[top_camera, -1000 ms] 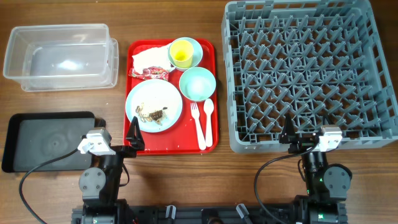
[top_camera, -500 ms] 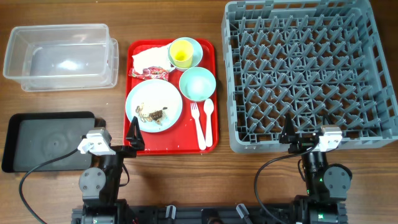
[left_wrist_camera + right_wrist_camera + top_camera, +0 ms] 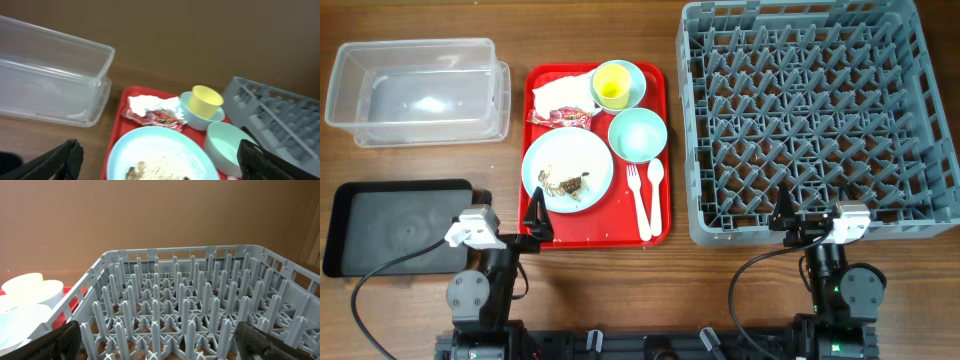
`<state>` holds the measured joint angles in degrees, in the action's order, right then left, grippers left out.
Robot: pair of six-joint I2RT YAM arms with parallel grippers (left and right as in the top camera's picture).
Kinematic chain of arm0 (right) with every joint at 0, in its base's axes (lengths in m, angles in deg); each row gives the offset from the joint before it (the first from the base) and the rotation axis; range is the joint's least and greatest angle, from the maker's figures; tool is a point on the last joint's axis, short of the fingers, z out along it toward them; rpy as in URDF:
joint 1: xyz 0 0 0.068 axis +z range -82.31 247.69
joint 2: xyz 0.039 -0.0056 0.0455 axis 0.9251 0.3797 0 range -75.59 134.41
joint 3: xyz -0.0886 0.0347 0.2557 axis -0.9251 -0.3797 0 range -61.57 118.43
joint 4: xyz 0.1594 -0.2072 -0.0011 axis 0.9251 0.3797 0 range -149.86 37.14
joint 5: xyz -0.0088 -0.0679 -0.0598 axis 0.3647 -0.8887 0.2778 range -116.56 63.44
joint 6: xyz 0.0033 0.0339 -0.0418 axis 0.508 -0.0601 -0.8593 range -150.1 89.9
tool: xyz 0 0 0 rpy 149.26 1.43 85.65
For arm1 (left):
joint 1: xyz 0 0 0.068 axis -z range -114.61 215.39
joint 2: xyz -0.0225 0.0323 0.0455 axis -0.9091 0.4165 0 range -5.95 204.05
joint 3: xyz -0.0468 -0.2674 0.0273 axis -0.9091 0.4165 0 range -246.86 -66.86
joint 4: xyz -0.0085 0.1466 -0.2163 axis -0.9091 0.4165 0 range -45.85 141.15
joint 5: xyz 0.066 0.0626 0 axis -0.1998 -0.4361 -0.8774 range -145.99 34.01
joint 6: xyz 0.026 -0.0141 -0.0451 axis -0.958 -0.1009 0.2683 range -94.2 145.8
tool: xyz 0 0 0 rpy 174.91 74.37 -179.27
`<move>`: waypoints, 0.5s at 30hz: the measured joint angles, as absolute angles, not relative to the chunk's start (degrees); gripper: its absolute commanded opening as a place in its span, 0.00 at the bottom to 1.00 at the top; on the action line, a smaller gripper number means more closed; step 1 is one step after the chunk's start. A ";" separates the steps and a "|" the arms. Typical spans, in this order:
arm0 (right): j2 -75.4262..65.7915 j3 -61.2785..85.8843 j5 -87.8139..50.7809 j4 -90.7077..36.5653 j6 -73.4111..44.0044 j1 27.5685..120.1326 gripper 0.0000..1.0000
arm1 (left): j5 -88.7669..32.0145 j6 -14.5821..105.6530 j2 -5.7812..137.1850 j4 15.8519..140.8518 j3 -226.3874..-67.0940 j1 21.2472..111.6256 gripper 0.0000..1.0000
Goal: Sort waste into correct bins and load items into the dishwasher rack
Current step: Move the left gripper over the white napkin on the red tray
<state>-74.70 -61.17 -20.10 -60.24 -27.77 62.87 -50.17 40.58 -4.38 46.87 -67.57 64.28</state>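
No text, brand, number or sign can be read in any of the views. The small red snack wrapper (image 3: 560,117) on the red tray (image 3: 605,228) has red-and-white print. It is too small from overhead and too blurred in the left wrist view to make out any letters.

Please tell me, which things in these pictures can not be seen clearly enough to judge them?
Overhead: the food scraps on the plate are too small to identify.
Overhead: the yellow cup hides the inside of the light blue bowl.
Left wrist: the bottom edge cuts off the plate; the fork and spoon are out of frame.
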 measured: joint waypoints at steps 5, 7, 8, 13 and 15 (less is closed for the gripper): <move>-74.68 -61.17 -20.12 -60.24 -27.77 62.87 1.00 | -41.91 52.08 -4.34 37.77 -67.33 64.28 1.00; -74.68 -61.17 -20.12 -60.24 -27.77 62.87 1.00 | -40.35 55.51 -4.34 34.78 -67.33 64.28 1.00; -74.68 -61.17 -20.12 -60.24 -27.77 62.87 1.00 | -39.70 56.87 -4.29 32.97 -67.25 64.28 1.00; -74.68 -61.17 -20.12 -60.24 -27.77 62.87 1.00 | -38.71 60.82 -3.29 32.92 -68.76 64.28 1.00; -74.68 -61.17 -20.10 -60.26 -27.77 62.87 1.00 | -38.76 61.06 0.67 35.26 -71.68 64.28 1.00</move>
